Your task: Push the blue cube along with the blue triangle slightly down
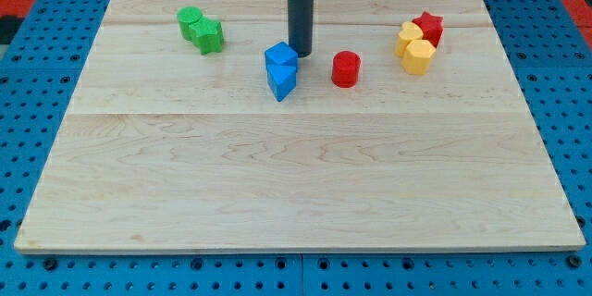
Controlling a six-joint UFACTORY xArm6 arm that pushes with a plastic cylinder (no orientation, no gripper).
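Observation:
The blue cube point(280, 56) sits near the middle of the board's upper half, with the blue triangle point(282, 81) touching it just below. My tip point(300, 52) stands right beside the cube's upper right edge, touching or almost touching it. The dark rod rises straight up from there to the view's top.
A red cylinder point(345, 69) stands to the right of the blue pair. Two green blocks point(201, 30) sit at upper left. Two yellow blocks point(414, 49) and a red star point(429, 28) cluster at upper right. The wooden board point(296, 185) lies on a blue pegboard.

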